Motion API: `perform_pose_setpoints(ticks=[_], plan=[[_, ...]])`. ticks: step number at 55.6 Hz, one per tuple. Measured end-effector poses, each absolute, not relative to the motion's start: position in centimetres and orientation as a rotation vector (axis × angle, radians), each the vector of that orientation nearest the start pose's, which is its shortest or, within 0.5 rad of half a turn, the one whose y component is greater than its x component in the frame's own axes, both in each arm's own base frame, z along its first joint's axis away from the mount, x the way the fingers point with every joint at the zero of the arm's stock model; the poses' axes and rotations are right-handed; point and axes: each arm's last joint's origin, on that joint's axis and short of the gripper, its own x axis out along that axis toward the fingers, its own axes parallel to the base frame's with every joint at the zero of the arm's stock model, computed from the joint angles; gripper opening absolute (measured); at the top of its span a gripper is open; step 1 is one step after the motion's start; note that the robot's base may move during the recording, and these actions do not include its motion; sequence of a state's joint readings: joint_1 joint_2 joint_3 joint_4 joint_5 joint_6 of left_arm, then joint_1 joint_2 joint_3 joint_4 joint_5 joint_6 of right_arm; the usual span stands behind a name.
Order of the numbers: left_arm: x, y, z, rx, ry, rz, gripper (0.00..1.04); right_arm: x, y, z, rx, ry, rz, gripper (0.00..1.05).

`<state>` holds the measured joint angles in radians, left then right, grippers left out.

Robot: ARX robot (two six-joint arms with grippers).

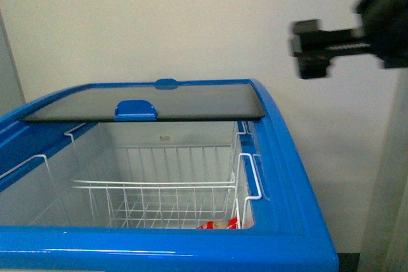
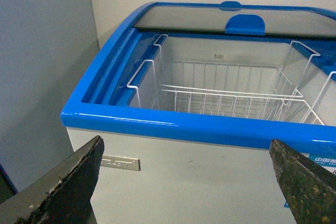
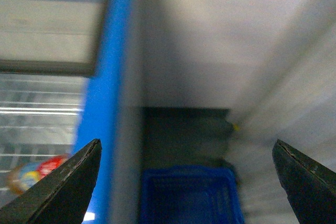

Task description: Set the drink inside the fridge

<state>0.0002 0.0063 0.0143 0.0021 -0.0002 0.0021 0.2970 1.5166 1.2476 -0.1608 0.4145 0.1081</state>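
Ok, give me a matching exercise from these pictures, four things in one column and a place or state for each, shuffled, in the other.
1. small bottle with red and yellow label
2. dark glass sliding lid
3. blue plastic mesh basket
4. right gripper

a. raised beside the white chest freezer
b. slid back
c. inside the freezer
d. on the floor beside the freezer

Pairs: 1-c, 2-b, 3-d, 4-a

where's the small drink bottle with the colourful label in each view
Front view: small drink bottle with the colourful label lies low in the white wire basket, partly hidden behind the near rim.
Left wrist view: not visible.
Right wrist view: blurred, at the picture's lower left, past the left fingertip.
Shared landmark: the freezer's blue top rim.
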Motion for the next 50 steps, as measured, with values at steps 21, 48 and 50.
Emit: perform_pose_setpoints(ticks=[21,48,50], plan=[[9.7,0.0,16.8,0.002,-0.01,0.0,0.97,14.6,3.0,27.3,0.099,0.023,-0.002,0.68],[9.7,0.0,16.8,0.002,-0.01,0.0,0.97,12.5,0.9,20.9,0.004,0.014,0.034,0.03],[9.7,0.0,16.8,0.002,-0.01,0.0,0.97,12.3,0.5,20.8,0.005,0.006,0.029,0.03]])
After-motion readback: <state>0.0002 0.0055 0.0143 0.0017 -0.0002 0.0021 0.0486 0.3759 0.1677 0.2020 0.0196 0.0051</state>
